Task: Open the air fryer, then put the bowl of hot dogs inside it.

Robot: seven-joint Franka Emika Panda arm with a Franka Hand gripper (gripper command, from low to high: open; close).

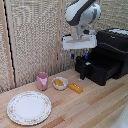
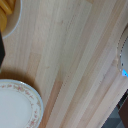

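Observation:
The black air fryer point(image 1: 114, 42) stands at the exterior view's right. Its drawer point(image 1: 104, 70) is pulled out toward the left, and the short handle point(image 1: 82, 69) sticks out from the drawer's front. My white gripper point(image 1: 79, 57) hangs just above the handle, its dark-blue fingers point(image 1: 72, 56) spread, open and empty. The small white bowl point(image 1: 60, 83) with orange-yellow hot dog pieces point(image 1: 59, 81) sits on the table, below and to the left of the gripper. In the wrist view the bowl point(image 2: 11, 22) and hot dogs point(image 2: 4, 15) show at a corner.
A pink cup point(image 1: 42, 80) stands beside the bowl. A flat orange-yellow bar point(image 1: 75, 88) lies between bowl and drawer. A large patterned plate point(image 1: 29, 107) lies at the front left; it also shows in the wrist view point(image 2: 17, 102). A woven screen point(image 1: 35, 35) stands behind the wooden table point(image 1: 90, 107).

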